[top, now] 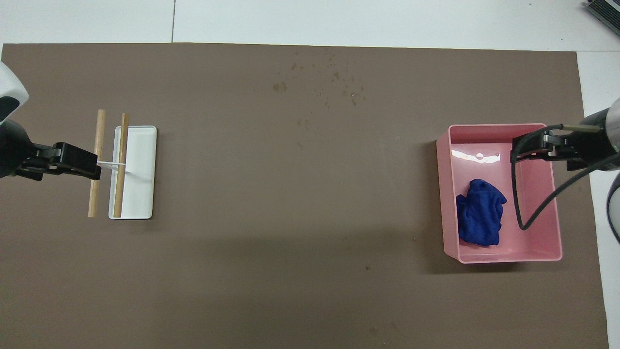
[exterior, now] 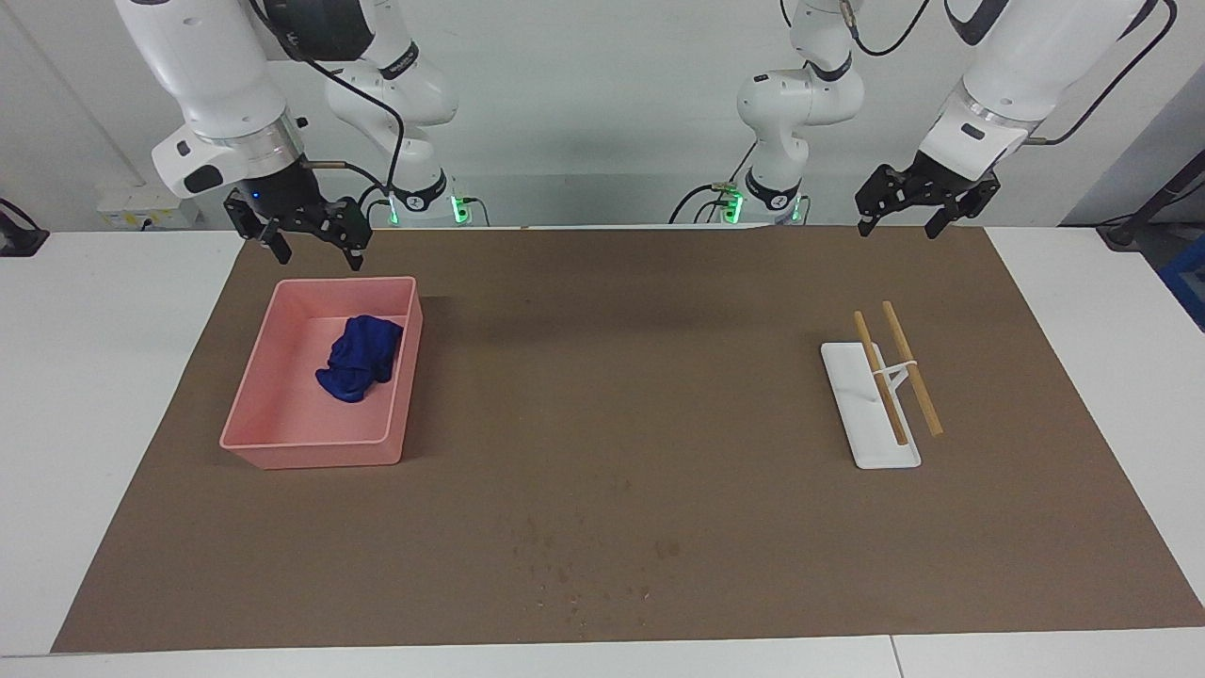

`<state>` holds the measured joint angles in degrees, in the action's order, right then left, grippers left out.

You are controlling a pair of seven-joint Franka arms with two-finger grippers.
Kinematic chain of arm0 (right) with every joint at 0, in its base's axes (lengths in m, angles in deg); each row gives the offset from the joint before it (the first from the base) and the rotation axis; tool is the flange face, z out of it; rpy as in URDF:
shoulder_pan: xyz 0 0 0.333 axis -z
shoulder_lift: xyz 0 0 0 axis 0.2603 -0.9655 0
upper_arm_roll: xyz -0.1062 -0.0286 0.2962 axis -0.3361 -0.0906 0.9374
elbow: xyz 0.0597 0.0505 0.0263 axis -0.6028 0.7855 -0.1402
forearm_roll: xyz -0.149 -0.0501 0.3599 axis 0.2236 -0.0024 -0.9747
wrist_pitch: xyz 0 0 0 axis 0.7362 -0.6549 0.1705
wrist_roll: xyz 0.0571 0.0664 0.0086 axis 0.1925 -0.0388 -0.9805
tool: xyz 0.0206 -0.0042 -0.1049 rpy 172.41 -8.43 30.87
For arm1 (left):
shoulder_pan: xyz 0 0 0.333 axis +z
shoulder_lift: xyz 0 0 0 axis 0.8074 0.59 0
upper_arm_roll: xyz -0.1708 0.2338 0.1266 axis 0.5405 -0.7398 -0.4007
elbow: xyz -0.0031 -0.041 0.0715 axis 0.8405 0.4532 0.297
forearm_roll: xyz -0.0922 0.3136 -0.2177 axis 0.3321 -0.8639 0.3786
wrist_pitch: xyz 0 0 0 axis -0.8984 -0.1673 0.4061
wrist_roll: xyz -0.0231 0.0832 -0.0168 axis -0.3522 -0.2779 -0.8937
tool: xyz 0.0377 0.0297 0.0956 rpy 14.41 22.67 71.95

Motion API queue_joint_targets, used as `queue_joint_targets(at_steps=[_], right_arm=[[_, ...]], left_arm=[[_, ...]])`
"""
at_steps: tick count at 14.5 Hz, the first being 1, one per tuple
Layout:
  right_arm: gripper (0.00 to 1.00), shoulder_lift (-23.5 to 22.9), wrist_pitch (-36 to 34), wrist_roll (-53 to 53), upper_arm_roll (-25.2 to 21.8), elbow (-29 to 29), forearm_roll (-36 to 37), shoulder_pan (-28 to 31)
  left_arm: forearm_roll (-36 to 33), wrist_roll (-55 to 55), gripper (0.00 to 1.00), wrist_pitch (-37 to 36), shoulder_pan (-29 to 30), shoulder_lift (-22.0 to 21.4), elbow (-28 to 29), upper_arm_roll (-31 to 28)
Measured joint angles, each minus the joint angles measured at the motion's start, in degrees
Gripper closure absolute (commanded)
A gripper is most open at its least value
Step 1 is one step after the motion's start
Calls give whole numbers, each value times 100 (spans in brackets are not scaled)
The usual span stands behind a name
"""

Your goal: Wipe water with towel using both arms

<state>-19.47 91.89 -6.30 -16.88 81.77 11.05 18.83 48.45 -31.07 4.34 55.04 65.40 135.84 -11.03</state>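
Fingers spread wide and empty on both my right gripper [exterior: 299,237], upper left of frame, and waiting left gripper [exterior: 913,209], I judge the crumpled blue towel [exterior: 360,368] in the pink bin [exterior: 282,443] soft, light, best pinched at its raised fold.

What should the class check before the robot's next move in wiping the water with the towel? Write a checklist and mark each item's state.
1. Right hand open and holding nothing: ok.
2. Towel in reach: ok; it lies crumpled in the pink bin, with nothing on it.
3. Towel gripped: not ok; the right hand hangs above the bin, apart from the towel.
4. Water wiped: not ok; damp spots show on the mat, farther from the robots than the bin.
5. Left hand ready: ok; open, empty, waiting in the air at its own end of the table.
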Motion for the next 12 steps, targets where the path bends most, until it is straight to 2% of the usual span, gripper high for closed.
queue_joint_targets(at_steps=[5,12], right_arm=[[0,42,-512,-376,0,-201,12,98],[0,52,-537,-472,2,-171,12,127]], left_arm=[[0,0,0,0,0,0,0,0],[0,0,0,0,0,0,0,0]])
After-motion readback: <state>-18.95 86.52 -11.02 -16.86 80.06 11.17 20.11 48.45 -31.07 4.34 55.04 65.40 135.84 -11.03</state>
